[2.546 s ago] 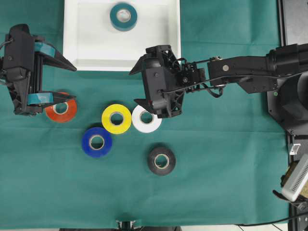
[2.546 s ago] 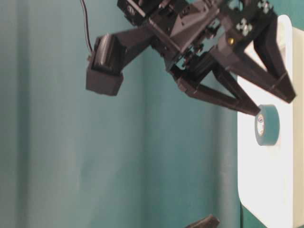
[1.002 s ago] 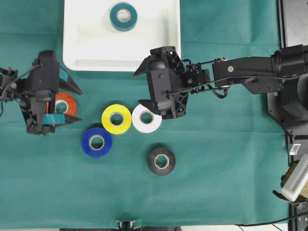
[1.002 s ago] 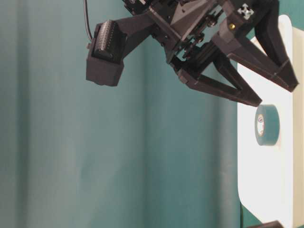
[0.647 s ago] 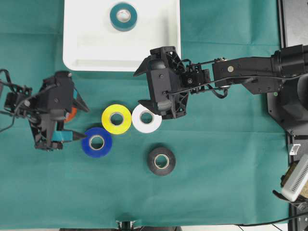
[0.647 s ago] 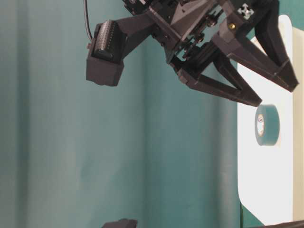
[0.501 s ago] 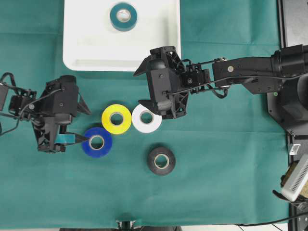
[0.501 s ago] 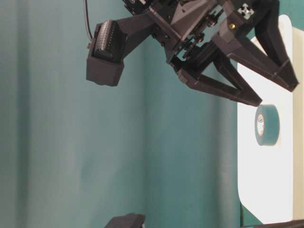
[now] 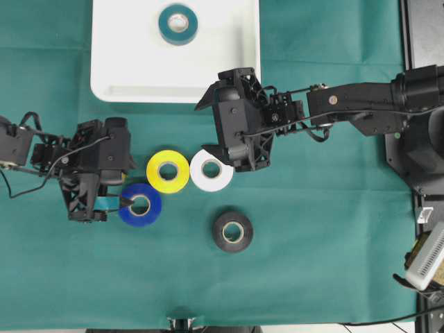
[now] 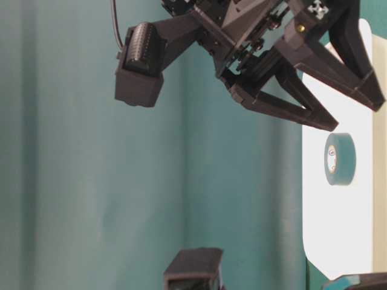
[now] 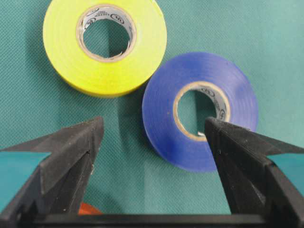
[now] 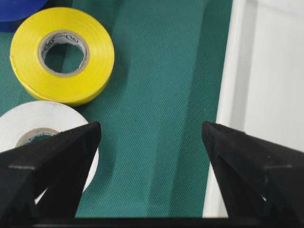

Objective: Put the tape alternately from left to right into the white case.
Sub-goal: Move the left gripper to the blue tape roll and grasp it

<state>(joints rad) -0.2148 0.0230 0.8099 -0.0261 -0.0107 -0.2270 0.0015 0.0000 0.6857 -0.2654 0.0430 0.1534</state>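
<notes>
One claw in play: the left claw [image 9: 111,194] hangs low over the green cloth [image 9: 326,277] with its jaws spread wide and nothing between them.
Left claw to blue roll: the blue roll [image 9: 139,205] lies just ahead of the tips and off to one side; in the left wrist view one finger [image 11: 237,156] overlaps the blue roll's [image 11: 199,110] edge, the other finger [image 11: 71,152] stands over bare cloth.
What the move turns on: by my reading the roll is not centred in the gap, so the claw needs to shift sideways towards it before closing.
Long axis: none to speak of; the roll is round and lies flat, hole upward.
Nearer arm: the left one, clearly; the right claw [image 9: 232,132] hovers well apart from the blue roll, jaws wide and empty, above the white roll [image 9: 211,171].
Neighbours: yellow roll [image 9: 168,171] just beside the blue one, a narrow gap between them; a sliver of orange roll [image 11: 90,209] shows under the left claw; black roll [image 9: 232,232] further off.
Look of the blue roll: glossy deep blue, pale card core.
White case: the white case [image 9: 125,62] sits at the top of the overhead view, holding one teal roll [image 9: 177,23] near its far edge.
Task so far: one roll in; five on the cloth.
</notes>
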